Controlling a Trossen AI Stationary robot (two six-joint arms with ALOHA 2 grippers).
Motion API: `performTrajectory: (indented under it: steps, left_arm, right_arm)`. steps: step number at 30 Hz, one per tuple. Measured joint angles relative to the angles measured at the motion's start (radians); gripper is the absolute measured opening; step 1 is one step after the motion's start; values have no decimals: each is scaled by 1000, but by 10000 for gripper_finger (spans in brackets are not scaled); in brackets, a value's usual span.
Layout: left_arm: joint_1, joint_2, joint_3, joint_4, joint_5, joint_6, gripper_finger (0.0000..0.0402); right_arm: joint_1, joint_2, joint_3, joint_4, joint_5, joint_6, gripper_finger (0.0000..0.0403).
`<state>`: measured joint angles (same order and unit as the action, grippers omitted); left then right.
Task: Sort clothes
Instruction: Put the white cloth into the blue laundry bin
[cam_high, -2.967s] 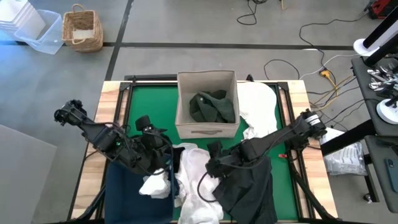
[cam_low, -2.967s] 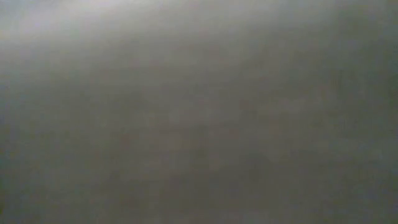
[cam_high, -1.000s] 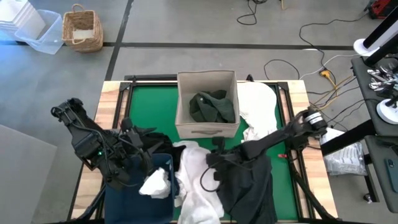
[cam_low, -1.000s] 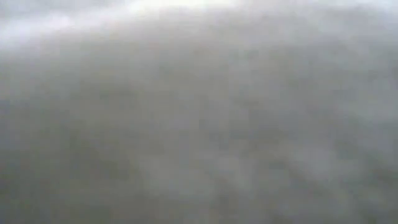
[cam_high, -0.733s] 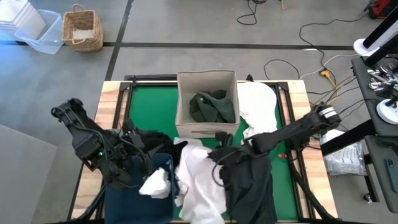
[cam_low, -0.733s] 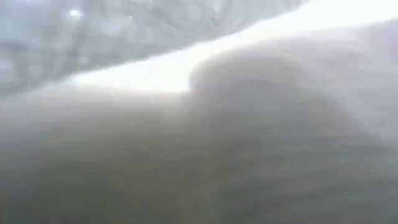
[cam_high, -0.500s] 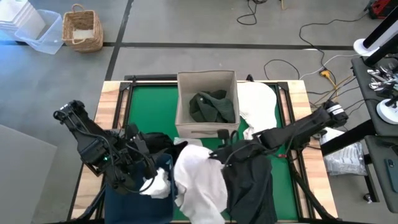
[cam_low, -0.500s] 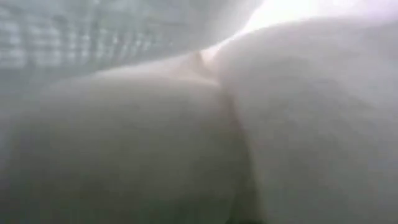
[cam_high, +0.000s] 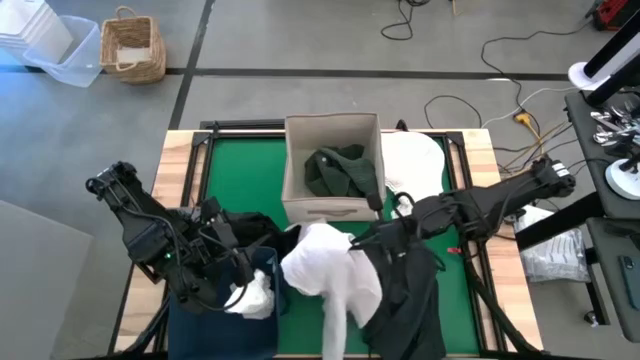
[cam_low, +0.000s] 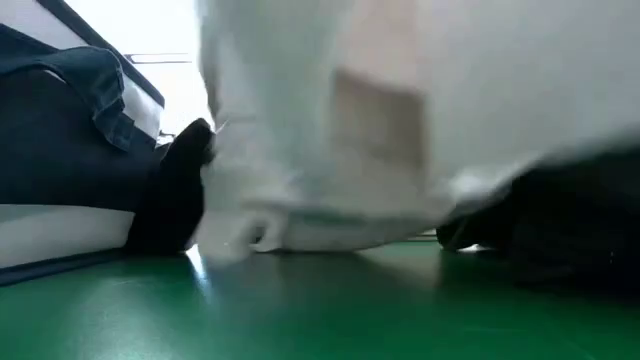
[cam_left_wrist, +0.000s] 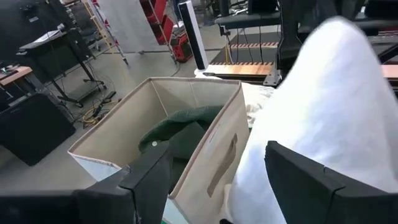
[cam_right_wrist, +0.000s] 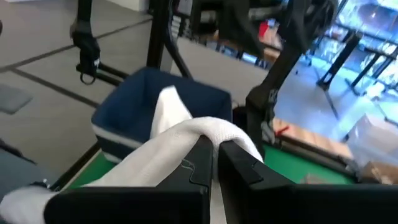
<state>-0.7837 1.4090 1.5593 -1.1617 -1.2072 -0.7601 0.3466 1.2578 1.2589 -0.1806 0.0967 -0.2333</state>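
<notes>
My right gripper (cam_high: 362, 240) (cam_right_wrist: 214, 163) is shut on a white garment (cam_high: 332, 268), raised above the middle of the green table in front of the beige box (cam_high: 333, 205). In the low view the white garment (cam_low: 350, 110) hangs down to the table. A dark garment (cam_high: 405, 295) lies under my right arm. A dark green garment (cam_high: 340, 170) sits in the beige box. Another white garment (cam_high: 252, 298) lies in the navy bin (cam_high: 215, 320). My left gripper (cam_high: 240, 240) (cam_left_wrist: 227, 186) stands open over the bin's far edge, holding nothing. My right gripper pinches a fold of the white garment (cam_right_wrist: 199, 134) between its two fingers, and the cloth drapes over the fingertips (cam_right_wrist: 200, 163). The fingers come nearly level from the table's right. The garment hangs slack below them, its lower edge (cam_low: 300, 232) on the table.
A further white garment (cam_high: 415, 160) lies on the table to the right of the beige box. Black cloth (cam_low: 175, 195) rests against the navy bin (cam_low: 60, 150). The green mat (cam_high: 240, 175) shows bare left of the box.
My right gripper has risen and drawn back toward the table's right and far side, tipping from pointing down to nearly level. It has closed and pulled the white garment's upper part up off the pile, while the lower end trails on the table.
</notes>
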Motion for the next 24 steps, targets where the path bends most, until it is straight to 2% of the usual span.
performTrajectory:
  steps: [3,9,24]
  left_arm:
    - [0,0,0,0,0,0,233]
    - [0,0,0,1,0,0,233]
    - [0,-3,0,6,5,34,233]
  right_arm:
    - [0,-3,32,-2,-5,-15,9]
    - [0,2,103,-3,-79,-32,9]
    - [0,4,267,-58,-80,-69,9]
